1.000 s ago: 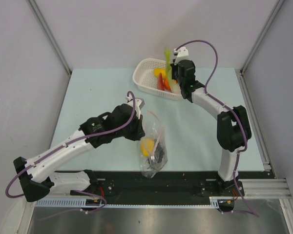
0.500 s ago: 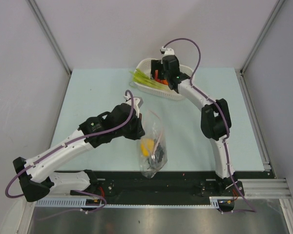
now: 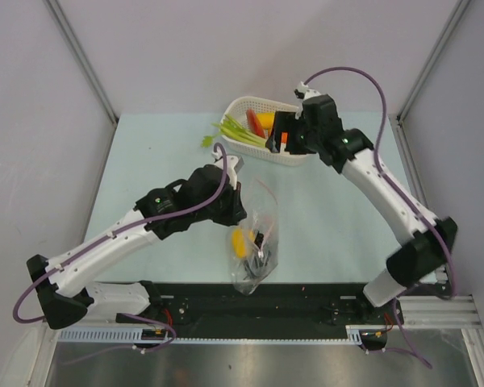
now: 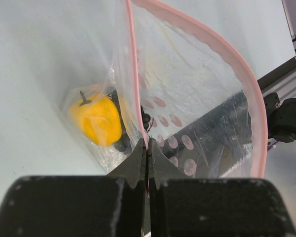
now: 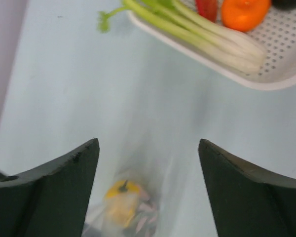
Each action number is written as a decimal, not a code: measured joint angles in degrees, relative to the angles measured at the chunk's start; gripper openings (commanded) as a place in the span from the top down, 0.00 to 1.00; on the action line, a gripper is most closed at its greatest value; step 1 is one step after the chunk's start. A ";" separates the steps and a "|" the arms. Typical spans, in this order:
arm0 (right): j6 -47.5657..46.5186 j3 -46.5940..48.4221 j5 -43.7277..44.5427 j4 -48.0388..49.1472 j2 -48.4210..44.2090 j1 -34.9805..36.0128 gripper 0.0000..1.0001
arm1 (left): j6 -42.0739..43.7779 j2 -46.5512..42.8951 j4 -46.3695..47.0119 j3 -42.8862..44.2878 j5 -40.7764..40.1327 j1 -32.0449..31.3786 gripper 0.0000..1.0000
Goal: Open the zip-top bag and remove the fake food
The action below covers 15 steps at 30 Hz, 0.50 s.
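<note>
The left arm runs from its base at the near left, low across the surface (image 3: pixel 161 153), to the middle. Its left hand (image 4: pixel 147 148) points down and is pressed together on one lip of the bag (image 4: pixel 187 89), right at the pink zip strip. The right arm rises from the near right, bends at the elbow by the right edge and reaches back to the far middle. The right hand (image 5: pixel 147 143) hangs above the near rim of the basket (image 5: pixel 281 44), fingers spread wide with nothing between them.

The bag (image 3: pixel 256 242) lies near the front edge of the surface, between the two arm bases, its closed end toward the black rail. Its mouth stands open, the free lip arching away from the pinched one. The basket (image 3: pixel 262 149) sits at the far edge, well apart from the bag, with a stretch of pale surface between them. The side walls stand well off from both hands.

In the bag, a yellow pepper (image 4: pixel 98 121) lies at the bottom with a dark piece (image 3: pixel 262 256) just beside it; I cannot tell what the dark piece is. In the basket lie a stalk (image 5: pixel 207 39), a red piece (image 5: pixel 208 6) and an orange (image 5: pixel 244 12). The stalk's leafy end juts over the basket's left rim.
</note>
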 measured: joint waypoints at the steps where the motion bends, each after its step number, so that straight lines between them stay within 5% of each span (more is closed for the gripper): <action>1: 0.26 -1.68 -0.02 -0.94 -4.07 1.46 0.32 | 0.22 0.31 0.24 0.31 0.13 0.00 1.00; 7: 4.09 -5.86 0.13 -5.40 -19.65 12.61 0.76 | 0.90 1.55 1.79 1.01 0.85 0.00 1.00; 10: 6.75 -6.78 1.77 -6.95 -21.14 18.34 0.87 | 0.90 2.12 2.51 1.03 1.29 0.00 1.00; 15: 10.95 -10.29 5.07 -9.99 -17.90 25.16 0.89 | 0.90 3.54 3.21 2.45 1.31 0.00 1.00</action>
